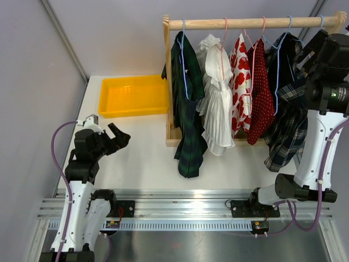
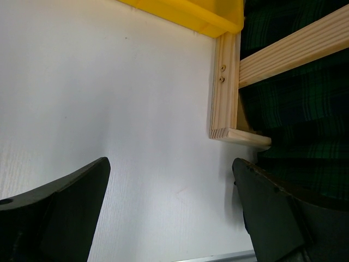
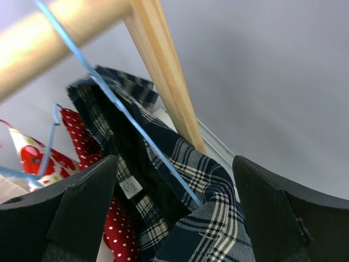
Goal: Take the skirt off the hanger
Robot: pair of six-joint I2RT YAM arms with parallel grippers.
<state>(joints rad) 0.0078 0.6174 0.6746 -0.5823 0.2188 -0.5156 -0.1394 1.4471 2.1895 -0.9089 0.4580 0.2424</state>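
A wooden rack rod [image 1: 245, 23] carries several garments on hangers. At its right end a navy plaid skirt [image 1: 286, 120] hangs on a blue hanger [image 3: 136, 125]. My right gripper [image 1: 306, 52] is raised beside the top of that skirt, open and holding nothing. In the right wrist view its open gripper [image 3: 174, 207] has the skirt's waist [image 3: 218, 218] and the hanger wire between the fingers, not clamped. My left gripper [image 1: 117, 136] is open and empty, low over the white table left of the rack; it also shows in the left wrist view [image 2: 172, 213].
Also on the rod are a dark green plaid garment [image 1: 188, 109], a white pleated one [image 1: 217, 109], a red-flowered one [image 1: 239, 82] and a red polka-dot one [image 1: 262, 98]. A yellow bin [image 1: 133, 95] stands at the back left. The rack's wooden base [image 2: 226, 82] lies ahead of my left gripper.
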